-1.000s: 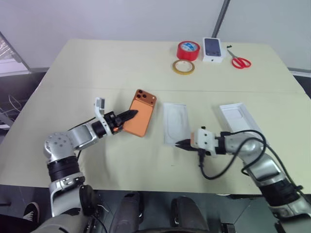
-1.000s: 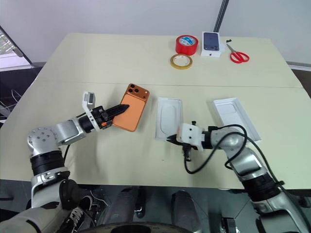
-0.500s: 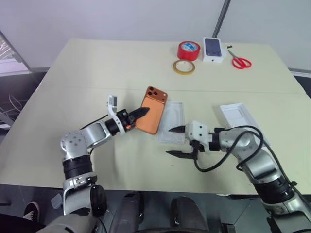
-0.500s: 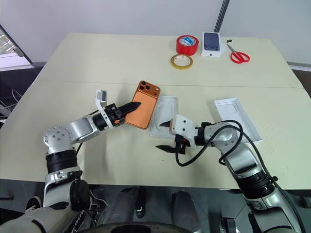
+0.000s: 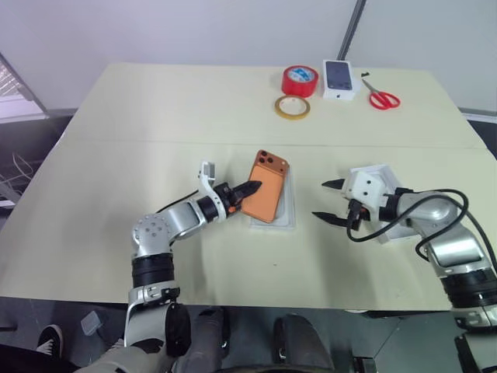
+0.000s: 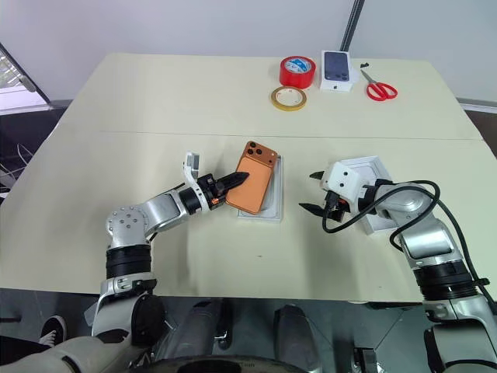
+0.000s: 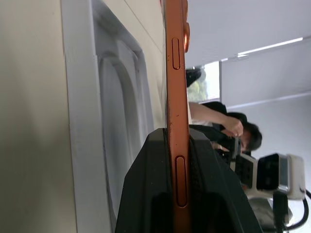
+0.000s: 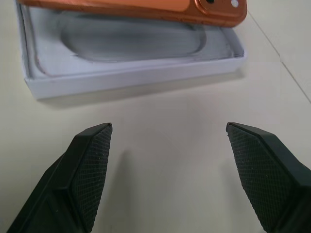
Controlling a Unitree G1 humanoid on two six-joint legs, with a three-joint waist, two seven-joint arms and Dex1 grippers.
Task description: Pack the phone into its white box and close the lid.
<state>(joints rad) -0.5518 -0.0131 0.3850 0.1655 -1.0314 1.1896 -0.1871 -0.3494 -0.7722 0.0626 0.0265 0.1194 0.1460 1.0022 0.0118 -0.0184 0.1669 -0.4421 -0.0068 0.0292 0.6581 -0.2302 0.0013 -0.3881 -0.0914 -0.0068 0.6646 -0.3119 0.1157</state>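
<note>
My left gripper is clamped on the phone, its black fingers pinching the thin copper-orange metal edge with its small side buttons. The phone is a smooth rounded slab with a dark-lensed camera cluster at its far corner, held tilted over the box, a shallow white card tray with a moulded oval recess inside. The box lies on the matte cream surface. My right gripper has its fingers wide apart, holding nothing; its pads are cross-hatched black rubber. Behind it the lid, white with a raised rim, lies on the surface to the right.

A second ago the phone was left of the box; now I have carried it right, above the box. My right gripper was closed at the box's near end then; it has since opened and drawn away to the right, near the lid.
</note>
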